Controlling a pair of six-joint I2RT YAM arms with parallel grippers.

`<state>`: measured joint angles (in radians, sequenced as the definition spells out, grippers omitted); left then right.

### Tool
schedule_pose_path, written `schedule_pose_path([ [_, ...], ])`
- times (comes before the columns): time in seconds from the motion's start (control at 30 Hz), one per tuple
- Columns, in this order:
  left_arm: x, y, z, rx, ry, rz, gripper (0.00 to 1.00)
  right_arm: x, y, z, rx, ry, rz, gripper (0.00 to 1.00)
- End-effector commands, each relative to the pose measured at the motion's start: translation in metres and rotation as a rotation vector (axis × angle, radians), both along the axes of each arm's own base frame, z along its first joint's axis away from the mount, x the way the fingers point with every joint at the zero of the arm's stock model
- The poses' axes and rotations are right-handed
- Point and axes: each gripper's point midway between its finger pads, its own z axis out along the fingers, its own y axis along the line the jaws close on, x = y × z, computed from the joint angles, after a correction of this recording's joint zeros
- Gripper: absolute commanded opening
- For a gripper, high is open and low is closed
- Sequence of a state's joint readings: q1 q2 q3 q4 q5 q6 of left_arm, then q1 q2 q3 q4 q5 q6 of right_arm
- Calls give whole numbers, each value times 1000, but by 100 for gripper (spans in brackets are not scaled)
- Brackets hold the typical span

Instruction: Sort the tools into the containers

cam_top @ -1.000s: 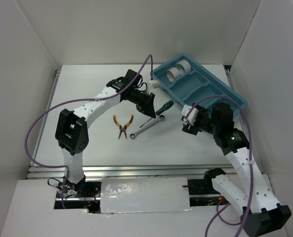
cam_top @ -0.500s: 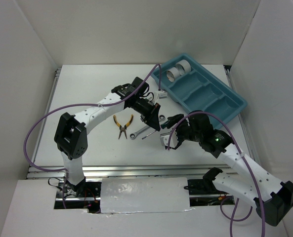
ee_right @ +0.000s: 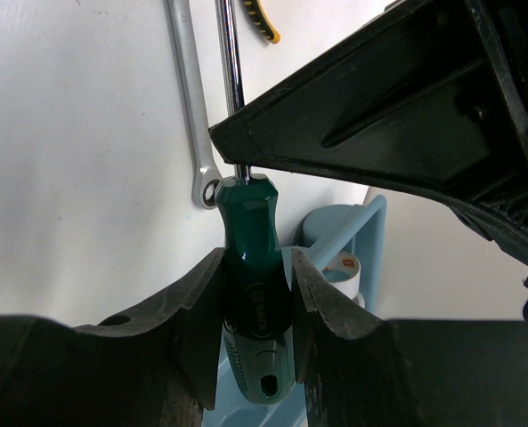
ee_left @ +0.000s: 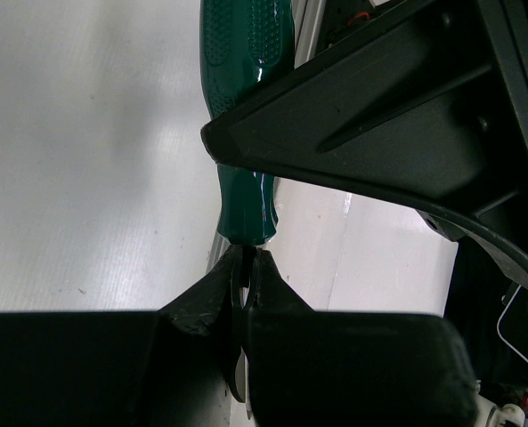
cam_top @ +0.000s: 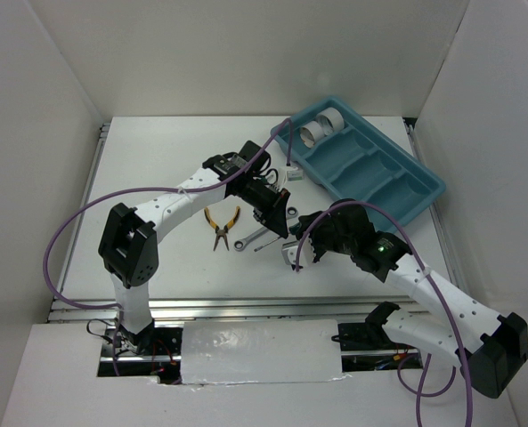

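Two grippers on one green-handled screwdriver [ee_right: 250,222], near the middle of the table [cam_top: 157,160] and outside the tray.

The teal divided tray [cam_top: 393,182] sat at the far right, with two tape rolls [cam_top: 315,133] in its far end compartment. The left gripper [ee_left: 246,267] was pinched together on the shaft just beside the handle. The right gripper [ee_right: 255,267] clamped the handle from both sides. The silver combination wrench [ee_right: 190,107] and yellow-handled pliers [cam_top: 221,227] lay on the table nearby.
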<state>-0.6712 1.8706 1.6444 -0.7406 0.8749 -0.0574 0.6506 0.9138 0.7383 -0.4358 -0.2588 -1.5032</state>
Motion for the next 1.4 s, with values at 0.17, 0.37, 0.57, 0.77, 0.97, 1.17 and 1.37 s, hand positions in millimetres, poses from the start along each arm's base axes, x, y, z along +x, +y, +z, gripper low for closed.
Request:
schedule_pose_path([
  [0.17,-7,-3,29,-65,-69,-38,79,10,-4,10,-30,-92,-8,12],
  [0.37,1,5,33,-63,-113,-9,96,6,-9,13,-45,-144,18,3],
  [0.57,67,58,39,-24,-206,243,92,-3,-23,4,-46,-125,-7,1],
  [0.77,166,192,74,-153,-184,807,97,3,-34,21,261,-8,-187,0],
  [0.97,162,241,64,-201,-88,951,99,54,-46,82,909,490,-723,0],
  [1.17,148,227,53,-196,-59,924,99,105,-58,119,1441,757,-1175,0],
  [1.37,144,222,56,-200,-77,903,99,158,-88,112,1703,751,-1524,0],
])
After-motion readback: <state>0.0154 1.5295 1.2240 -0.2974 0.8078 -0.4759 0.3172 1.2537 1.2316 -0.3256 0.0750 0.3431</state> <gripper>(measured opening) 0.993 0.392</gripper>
